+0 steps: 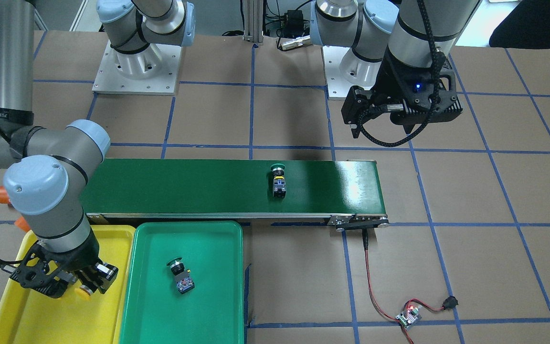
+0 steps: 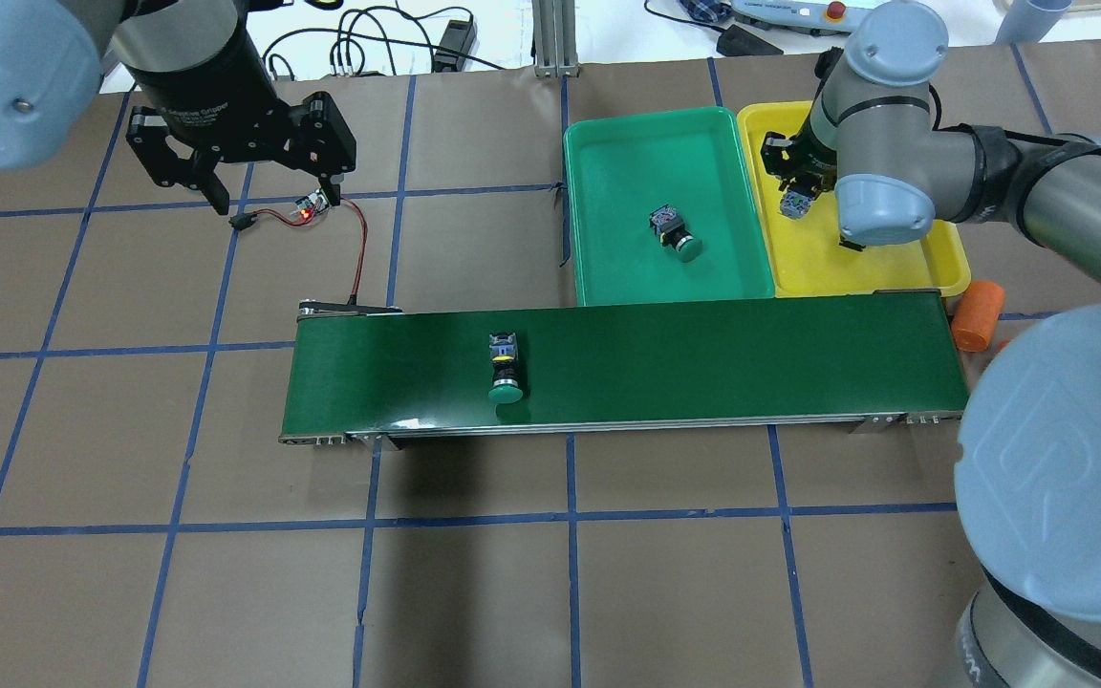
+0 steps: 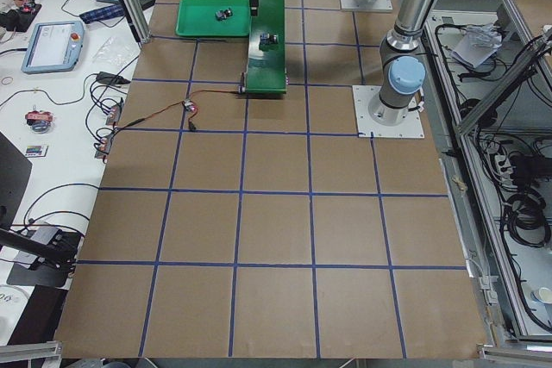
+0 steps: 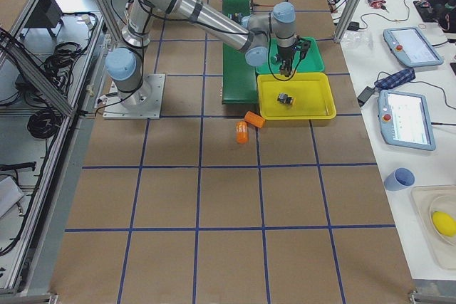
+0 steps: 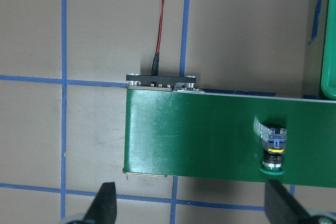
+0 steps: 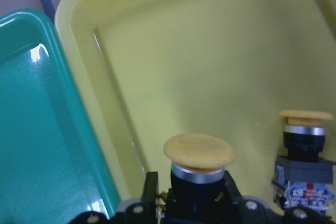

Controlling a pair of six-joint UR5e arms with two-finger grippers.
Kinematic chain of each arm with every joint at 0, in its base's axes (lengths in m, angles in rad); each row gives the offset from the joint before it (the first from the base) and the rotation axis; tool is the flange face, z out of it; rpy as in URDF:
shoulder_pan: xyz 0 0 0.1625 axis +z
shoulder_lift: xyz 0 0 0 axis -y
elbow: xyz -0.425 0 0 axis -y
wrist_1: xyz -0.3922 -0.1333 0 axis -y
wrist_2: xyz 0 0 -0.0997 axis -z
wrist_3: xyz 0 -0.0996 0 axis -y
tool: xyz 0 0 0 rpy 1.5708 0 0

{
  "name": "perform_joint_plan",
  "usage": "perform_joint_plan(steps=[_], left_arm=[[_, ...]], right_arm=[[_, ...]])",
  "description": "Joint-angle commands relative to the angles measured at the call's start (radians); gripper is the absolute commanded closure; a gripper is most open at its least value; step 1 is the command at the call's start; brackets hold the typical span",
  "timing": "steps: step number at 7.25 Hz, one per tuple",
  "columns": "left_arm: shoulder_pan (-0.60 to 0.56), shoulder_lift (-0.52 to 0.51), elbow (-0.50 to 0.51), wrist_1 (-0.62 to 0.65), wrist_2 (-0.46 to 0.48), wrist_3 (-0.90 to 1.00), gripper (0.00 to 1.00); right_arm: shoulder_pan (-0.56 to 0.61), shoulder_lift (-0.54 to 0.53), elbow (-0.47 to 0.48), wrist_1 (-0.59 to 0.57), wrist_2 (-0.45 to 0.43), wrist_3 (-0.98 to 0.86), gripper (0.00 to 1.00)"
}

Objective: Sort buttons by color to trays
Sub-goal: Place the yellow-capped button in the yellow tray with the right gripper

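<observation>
My right gripper (image 1: 85, 285) hangs over the yellow tray (image 1: 31, 320), shut on a yellow-capped button (image 6: 198, 163). A second yellow button (image 6: 306, 153) lies in that tray just beside it. One green-capped button (image 1: 181, 277) lies in the green tray (image 1: 217, 296). Another green button (image 2: 503, 368) lies on the conveyor belt (image 2: 703, 363), cap toward the robot. Away from the belt's end, my left gripper (image 2: 269, 205) is open and holds nothing, its fingertips (image 5: 105, 203) spread wide over the brown table.
Two orange cylinders (image 4: 242, 132) lie on the table beside the yellow tray and the belt's end. A small controller board (image 1: 409, 315) with a red wire runs to the belt's other end. Blue tape lines grid the brown table.
</observation>
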Motion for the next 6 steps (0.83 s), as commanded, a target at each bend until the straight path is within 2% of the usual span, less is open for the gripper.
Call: perform_joint_plan(steps=[1, 2, 4, 6], left_arm=[[0.0, -0.007, 0.0, 0.0, 0.001, -0.007, 0.0], [0.0, -0.008, 0.002, 0.0, 0.001, -0.007, 0.0], [0.0, 0.004, 0.003, 0.0, 0.001, -0.007, 0.0], [0.0, -0.002, 0.003, 0.0, -0.001, -0.007, 0.0]], right_arm=[[-0.063, 0.009, 0.002, -0.015, -0.002, -0.094, 0.07], [-0.067, 0.0, 0.001, -0.012, -0.004, -0.096, 0.0], [-0.068, -0.08, 0.002, 0.045, -0.004, -0.09, 0.0], [-0.068, -0.26, 0.011, 0.303, -0.007, -0.089, 0.0]])
